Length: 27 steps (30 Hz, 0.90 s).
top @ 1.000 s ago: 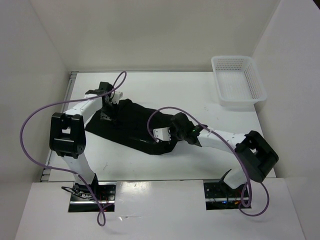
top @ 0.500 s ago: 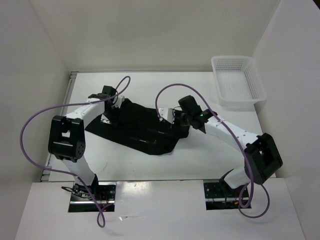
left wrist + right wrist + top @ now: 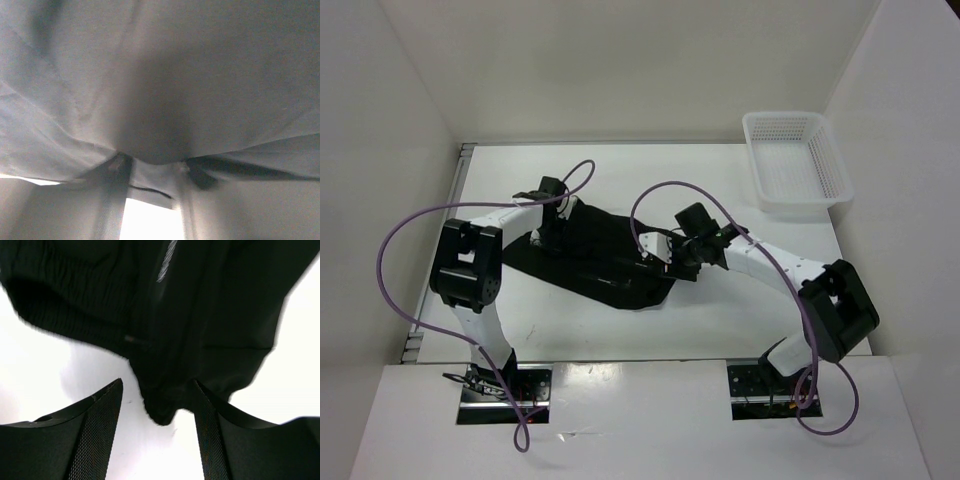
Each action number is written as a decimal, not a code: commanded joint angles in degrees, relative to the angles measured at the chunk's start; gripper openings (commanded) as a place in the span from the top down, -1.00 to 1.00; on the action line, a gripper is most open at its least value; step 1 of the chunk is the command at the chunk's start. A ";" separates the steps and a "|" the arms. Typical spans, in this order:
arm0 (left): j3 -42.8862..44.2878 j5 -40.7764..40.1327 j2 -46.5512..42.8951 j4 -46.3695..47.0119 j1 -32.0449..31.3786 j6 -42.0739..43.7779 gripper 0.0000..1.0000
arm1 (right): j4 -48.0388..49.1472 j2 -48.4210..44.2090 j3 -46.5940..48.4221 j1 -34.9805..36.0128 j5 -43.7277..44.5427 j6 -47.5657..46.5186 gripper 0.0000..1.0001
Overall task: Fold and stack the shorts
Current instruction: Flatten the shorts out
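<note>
Black shorts point(image 3: 605, 255) — right gripper point(image 3: 158, 384) spread wide, straddling a bunched edge on their right side — left gripper point(image 3: 550, 222) at their far-left corner, fabric-covered, slightly open, whether it is moving cannot be told.

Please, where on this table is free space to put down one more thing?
Free: the far strip of the table behind the shorts, left of the basket; also the near strip in front of the shorts. Crowded: the middle, where the left gripper and right gripper are at the shorts.
</note>
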 commanded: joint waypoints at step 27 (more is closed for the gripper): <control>10.13 4.42 -4.37 -3.50 7.00 0.27 -0.19 | 15.98 8.80 -1.92 -3.19 9.43 -0.57 1.00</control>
